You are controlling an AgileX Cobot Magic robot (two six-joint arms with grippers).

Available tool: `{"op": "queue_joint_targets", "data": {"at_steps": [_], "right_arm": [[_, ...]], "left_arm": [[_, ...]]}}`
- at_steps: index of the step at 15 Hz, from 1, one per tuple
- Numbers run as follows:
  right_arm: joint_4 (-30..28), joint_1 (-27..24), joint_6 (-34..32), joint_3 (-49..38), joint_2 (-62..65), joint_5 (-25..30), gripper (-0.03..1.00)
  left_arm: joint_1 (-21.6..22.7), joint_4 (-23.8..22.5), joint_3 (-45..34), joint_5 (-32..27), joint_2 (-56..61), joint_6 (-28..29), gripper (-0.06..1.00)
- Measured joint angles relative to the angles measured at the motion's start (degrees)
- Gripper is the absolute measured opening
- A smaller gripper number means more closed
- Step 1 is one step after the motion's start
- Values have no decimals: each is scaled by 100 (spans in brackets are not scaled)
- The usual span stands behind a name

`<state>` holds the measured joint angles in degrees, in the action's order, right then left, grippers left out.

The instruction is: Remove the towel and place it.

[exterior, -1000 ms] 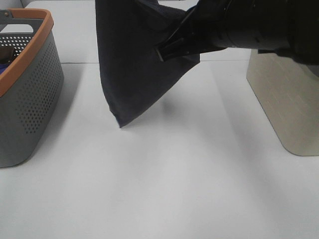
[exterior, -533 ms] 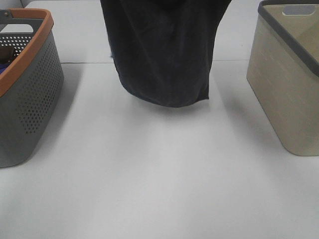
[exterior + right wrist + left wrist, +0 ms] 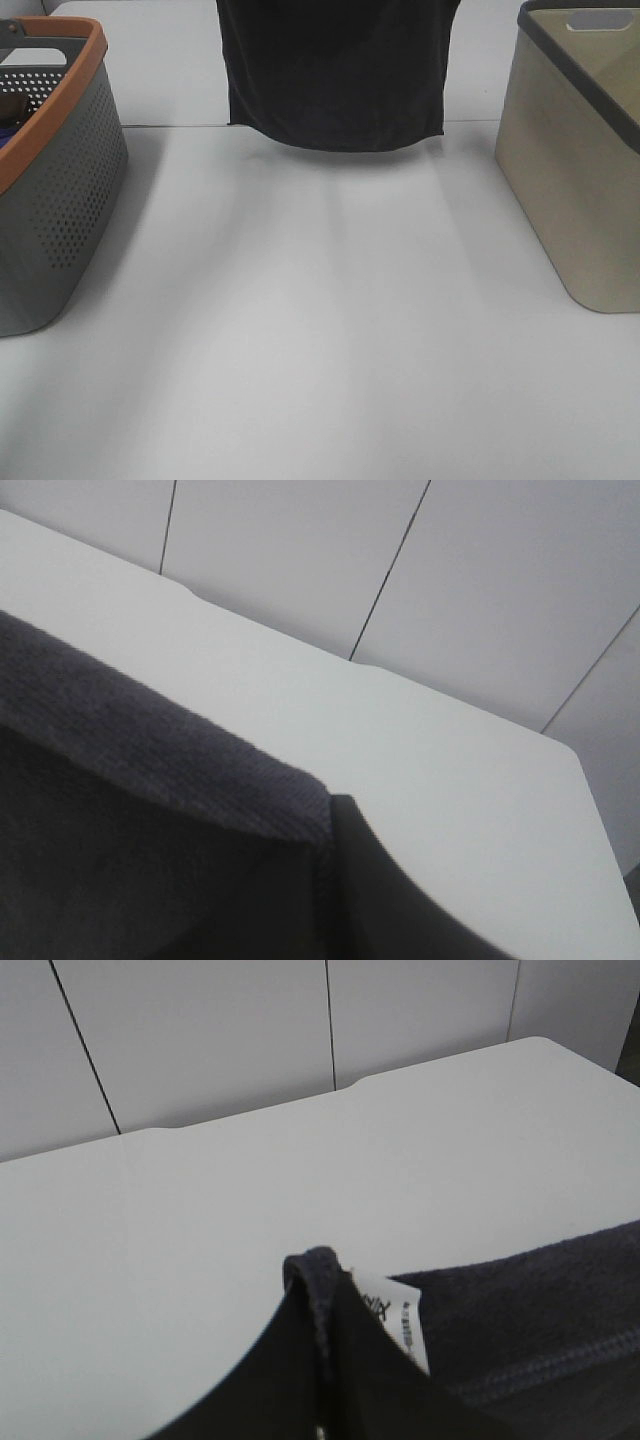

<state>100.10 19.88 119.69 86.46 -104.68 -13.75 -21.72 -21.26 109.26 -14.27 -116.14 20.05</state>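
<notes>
The dark navy towel [image 3: 335,75] hangs spread flat above the back of the white table [image 3: 320,340]. Its lower hem is clear of the surface and its top runs out of the exterior high view. Both grippers are above that view's edge. In the left wrist view, a corner of the towel [image 3: 540,1340] with its small white label [image 3: 395,1325] bunches up right in front of the camera. The right wrist view shows the other upper corner of the towel [image 3: 130,820] the same way. Cloth shows beside the fingers in both views, and each gripper is shut on a corner.
A grey perforated basket with an orange rim [image 3: 60,190] stands at the left, with something dark inside. A beige bin with a grey rim [image 3: 575,170] stands at the right. White wall panels rise behind the table's far edge.
A second ago the towel hung in a point from one side with the right arm reaching across. It is now stretched flat between two corners and lifted higher, and the arm has left the view.
</notes>
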Motion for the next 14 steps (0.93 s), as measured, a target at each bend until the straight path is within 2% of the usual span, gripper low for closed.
{"op": "queue_joint_targets", "data": {"at_steps": [2, 3, 4, 7, 8, 11, 14], "right_arm": [[0, -46, 52, 172, -539, -11, 0], [0, -40, 63, 166, -791, -34, 0], [0, -40, 63, 80, -945, -40, 0], [0, -29, -57, -521, -1020, 178, 0], [-6, -29, -252, -1037, -963, 441, 0], [-6, -29, -493, -1816, -751, 854, 0], [-6, -29, -716, -2510, -435, 1043, 0]], "left_arm": [[143, 0, 0, 235, -395, 0, 0], [178, 0, 0, 172, -579, 0, 0], [178, 69, 0, -155, -762, 0, 0], [40, 430, 6, -1673, -1049, -11, 0], [-115, 561, 6, -2744, -1054, -212, 0], [-281, 791, 11, -3942, -1054, -332, 0], [-367, 1140, 0, -4721, -1054, -344, 0]]}}
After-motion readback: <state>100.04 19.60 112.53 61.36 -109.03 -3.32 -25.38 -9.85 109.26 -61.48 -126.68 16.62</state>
